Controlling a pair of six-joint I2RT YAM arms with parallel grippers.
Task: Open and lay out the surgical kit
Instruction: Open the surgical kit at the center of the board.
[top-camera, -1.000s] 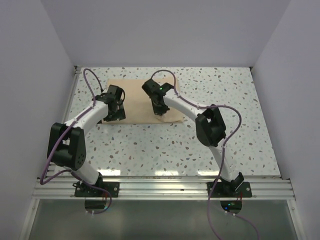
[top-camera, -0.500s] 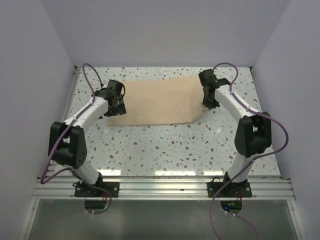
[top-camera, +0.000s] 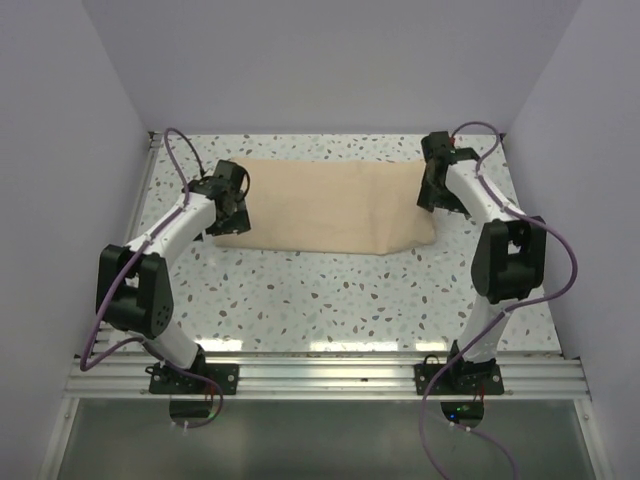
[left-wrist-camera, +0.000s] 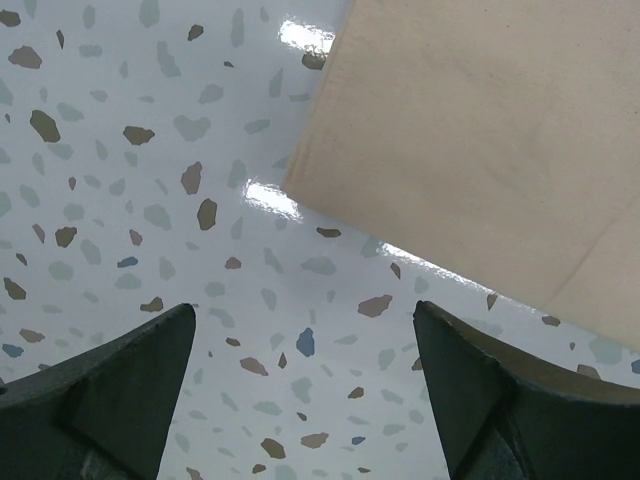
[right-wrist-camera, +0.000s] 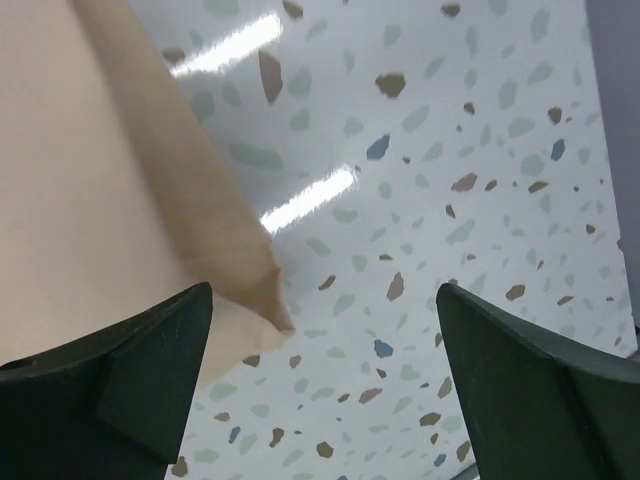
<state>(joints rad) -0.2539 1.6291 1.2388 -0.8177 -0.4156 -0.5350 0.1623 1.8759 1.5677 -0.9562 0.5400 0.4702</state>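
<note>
The surgical kit shows only as its beige cloth wrap (top-camera: 320, 205), spread in a wide flat strip across the far half of the table; nothing lies on its top face. My left gripper (top-camera: 234, 212) hovers at the cloth's left end, open over bare table (left-wrist-camera: 303, 312), with the cloth's corner (left-wrist-camera: 480, 130) ahead and to the right of it. At the cloth's right end my right gripper (top-camera: 440, 200) stands open (right-wrist-camera: 324, 290) and holds nothing. The cloth's folded corner (right-wrist-camera: 262, 295) lies just inside the left finger (right-wrist-camera: 130, 380), loose.
The speckled tabletop (top-camera: 330, 290) stretches from the cloth to the near rail (top-camera: 320, 375). White walls close in the left, back and right sides. The right arm's elbow (top-camera: 508, 258) rises over the table's right side.
My right arm swung from the middle to the far right, pulling the cloth flap out flat, then opened its jaws and let go. The left arm barely moved.
</note>
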